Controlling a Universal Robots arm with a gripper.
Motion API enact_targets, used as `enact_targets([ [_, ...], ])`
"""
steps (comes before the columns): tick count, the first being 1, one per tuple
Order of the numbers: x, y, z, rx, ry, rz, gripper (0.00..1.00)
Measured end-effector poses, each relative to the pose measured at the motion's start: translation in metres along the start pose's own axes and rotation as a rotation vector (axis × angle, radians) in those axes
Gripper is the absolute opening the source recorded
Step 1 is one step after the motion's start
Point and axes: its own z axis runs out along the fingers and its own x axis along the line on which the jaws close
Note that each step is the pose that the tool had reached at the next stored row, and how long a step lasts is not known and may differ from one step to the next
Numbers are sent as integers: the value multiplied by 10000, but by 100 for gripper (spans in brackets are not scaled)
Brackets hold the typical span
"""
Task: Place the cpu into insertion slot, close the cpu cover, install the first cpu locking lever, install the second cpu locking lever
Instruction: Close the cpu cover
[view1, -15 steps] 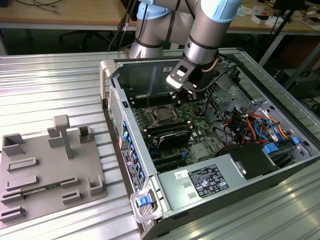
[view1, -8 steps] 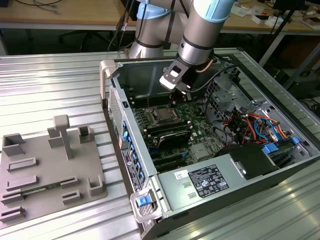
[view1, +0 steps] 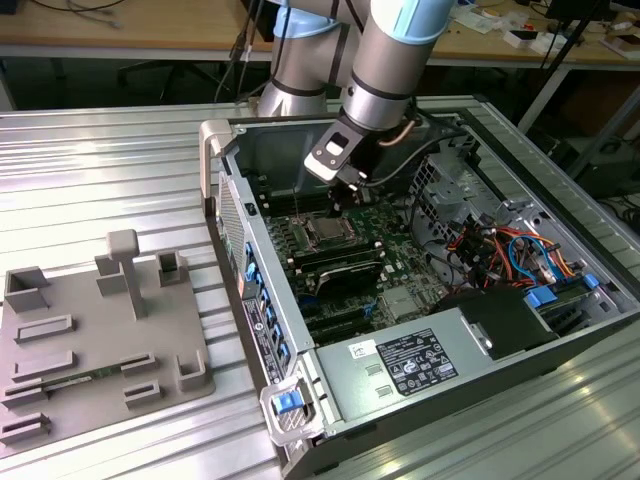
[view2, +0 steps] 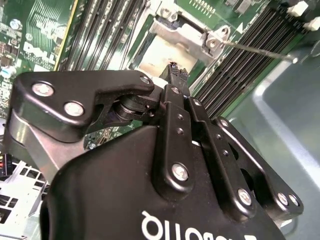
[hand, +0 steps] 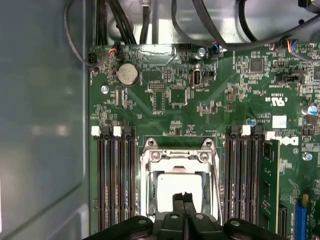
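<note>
- At the exterior view's left, a grey tray (view1: 100, 330) lies beside the open computer case (view1: 225, 190).
- Mid-board, the cpu (hand: 170, 182) sits in the insertion slot (hand: 147, 194), with the cpu cover (hand: 179, 159) lying flat around it.
- The gripper (hand: 184, 197) is directly over the cpu, jaws clenched together on nothing.

Printed label (view1: 415, 363) sitting on power-supply box (view1: 345, 388); white lettering (view2: 200, 227) showing on gripper (view2: 176, 72) body and circuit board (hand: 200, 100); none reading clearly.

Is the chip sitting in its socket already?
Yes, in the first wrist view the silvery chip lies in the socket, ringed by the metal cover, beneath the claw.
</note>
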Motion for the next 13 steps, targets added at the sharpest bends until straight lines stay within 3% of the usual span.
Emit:
enact_targets([
  [13,0,-29,4,1,-1,-1,11],
])
